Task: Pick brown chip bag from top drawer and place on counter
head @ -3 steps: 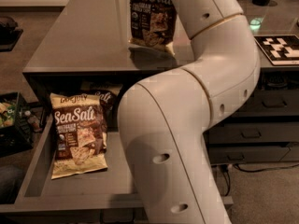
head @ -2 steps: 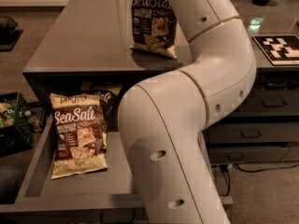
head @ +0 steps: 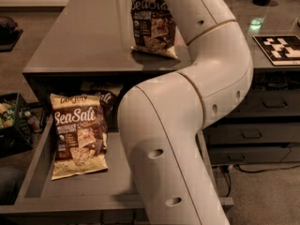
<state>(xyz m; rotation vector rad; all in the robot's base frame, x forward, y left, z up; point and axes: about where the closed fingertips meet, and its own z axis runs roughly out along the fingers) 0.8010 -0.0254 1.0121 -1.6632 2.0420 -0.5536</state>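
A brown chip bag [head: 152,25] stands upright on the counter [head: 89,36], its lower edge touching the surface near the front edge. My white arm [head: 187,125] rises in front of the open top drawer [head: 117,182] and bends up at the right of the bag. My gripper is at the top edge of the camera view, at the top of the bag, so only its fingertips show. A look-alike Sea Salt bag [head: 78,135] lies flat on the drawer floor at the left.
Another dark bag [head: 105,97] lies at the back of the drawer under the counter. Narrower drawers with handles [head: 253,135] are at the right. A black-and-white marker board [head: 281,48] lies on the right counter. A black crate [head: 11,121] stands on the floor at the left.
The bag on the counter has come down and slightly right, and its bottom now rests lower on the surface. The arm shifted with it. The bag in the drawer has not moved.
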